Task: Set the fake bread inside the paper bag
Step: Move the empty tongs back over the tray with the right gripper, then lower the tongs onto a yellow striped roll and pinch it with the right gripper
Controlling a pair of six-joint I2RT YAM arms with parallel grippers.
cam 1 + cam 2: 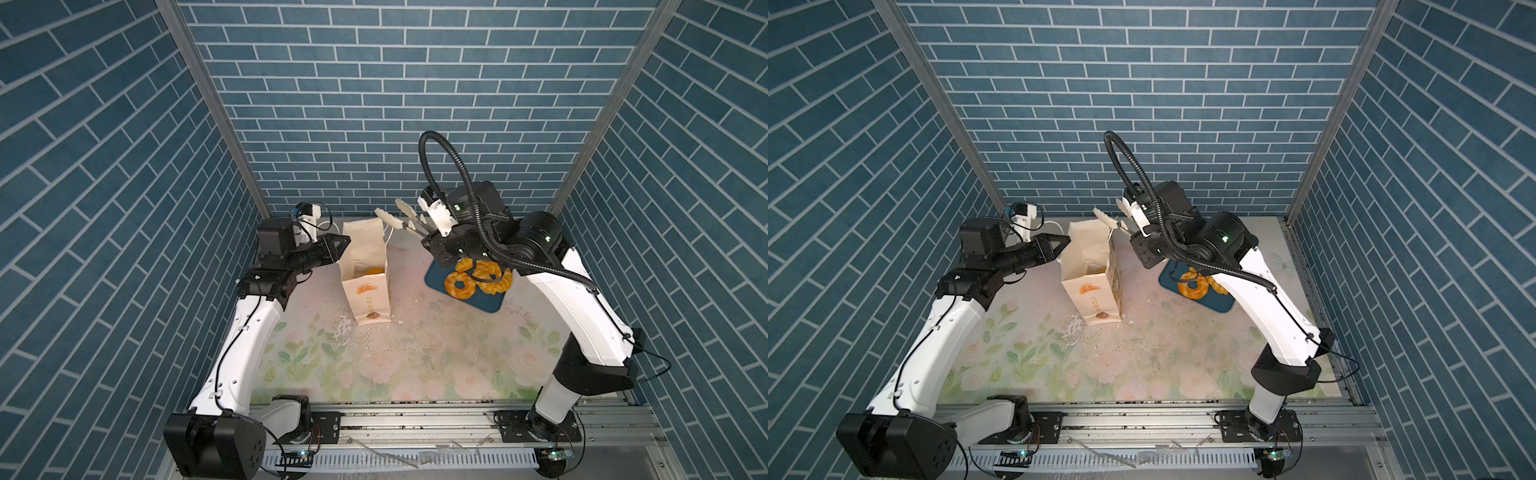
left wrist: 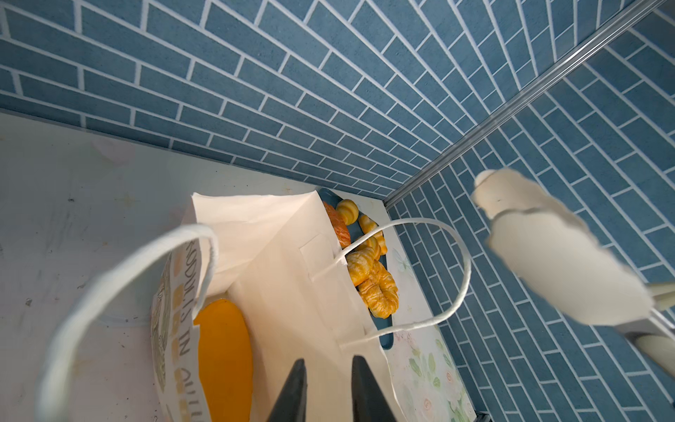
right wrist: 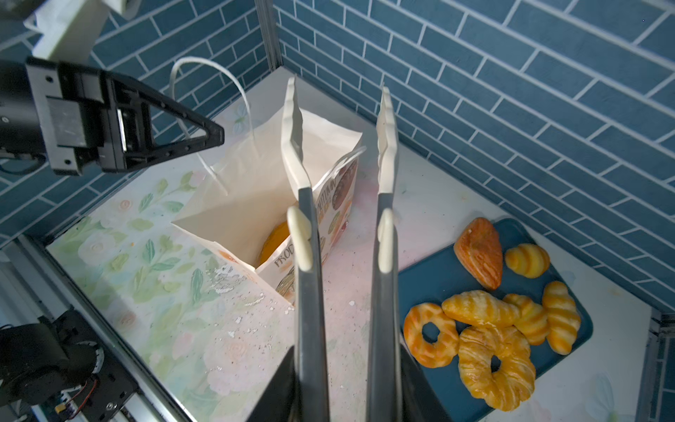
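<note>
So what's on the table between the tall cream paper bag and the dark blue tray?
Only bare, flecked floral tabletop separates the cream paper bag from dark blue tray, in both top views.

paper bag [image 1: 368, 297] upright on table [image 1: 374, 365], loaf [image 2: 224, 358] inside; tray [image 3: 431, 281] w/ pastries [image 3: 493, 369] rt of bag; tongs [image 3: 383, 310] over bag.

Upright open paper bag [image 1: 368, 297], loaf [image 2: 224, 358] inside; other fake bread [image 3: 478, 308] heaped on tray [image 3: 434, 277].
</note>
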